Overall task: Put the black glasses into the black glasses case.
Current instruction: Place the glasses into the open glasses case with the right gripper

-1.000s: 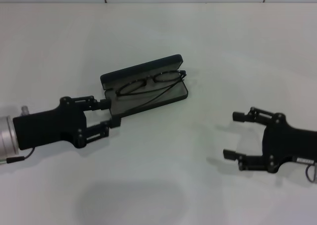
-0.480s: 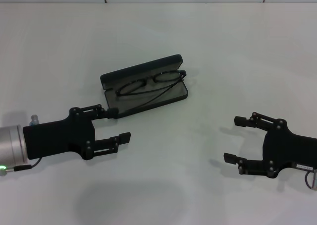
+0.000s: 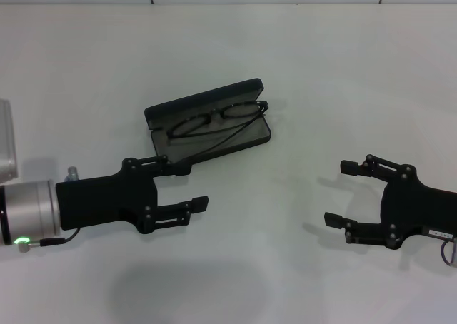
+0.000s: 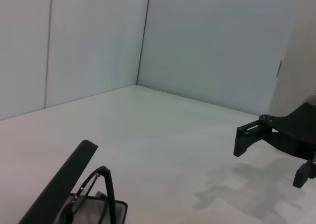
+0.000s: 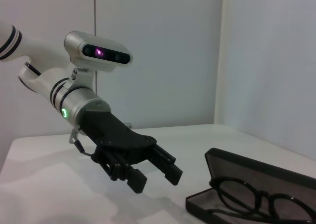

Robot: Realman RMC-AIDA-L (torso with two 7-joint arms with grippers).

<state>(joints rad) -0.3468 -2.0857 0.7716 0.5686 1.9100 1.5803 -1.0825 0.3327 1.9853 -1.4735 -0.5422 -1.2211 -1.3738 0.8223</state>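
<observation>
The glasses (image 3: 216, 118) already lie inside the open case (image 3: 246, 138), rims toward the raised lid and one long temple arm slanting across the grey lining toward the front edge. That spot makes sense: the tray is only a little longer than the frame, so the glasses sit lengthwise along the hinge side, where the upright lid backs them.

The left gripper (image 3: 187, 187) hovers over the table (image 3: 321, 67) just in front of the case's near corner, its fingers spread apart and holding nothing. One fingertip reaches close to the case's front edge, though whether it touches cannot be told from the head view. Its wrist view looks past the lid's edge and the folded frame, which fits a gripper sitting low and close beside the case (not above it).

The right gripper (image 3: 337, 194) is well apart on the other side, also spread wide and empty, resting low near the table and pointed toward the middle.

As a judgement, the placing itself looks done; what could remain is closing the lid, and the slanted temple arm might catch if it is pressed down as it lies.
</observation>
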